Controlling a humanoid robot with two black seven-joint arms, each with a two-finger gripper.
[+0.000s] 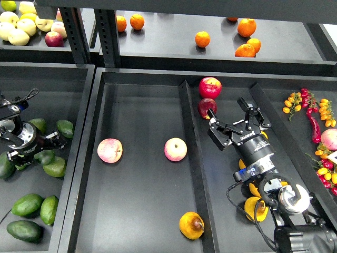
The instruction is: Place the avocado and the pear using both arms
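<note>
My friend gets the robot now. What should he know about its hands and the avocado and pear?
Left gripper: down among the avocados in the left bin; open.
Right gripper: open, holding nothing, hovering over the right compartment near two red apples.
Pear: lying in the middle tray, near its front right corner.
Which avocado is the job's, I cannot tell.
Left: the avocado's placing.

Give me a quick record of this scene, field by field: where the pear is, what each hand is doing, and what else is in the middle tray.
pear: orange-yellow pear lying free at the near end of the middle tray
left hand: left hand low among the avocados in the left bin; fingers open
right hand: right hand open, empty, over the right bin near two red apples
other fruit in middle tray: two pink-yellow apples, apart from each other
back shelf: oranges
</note>
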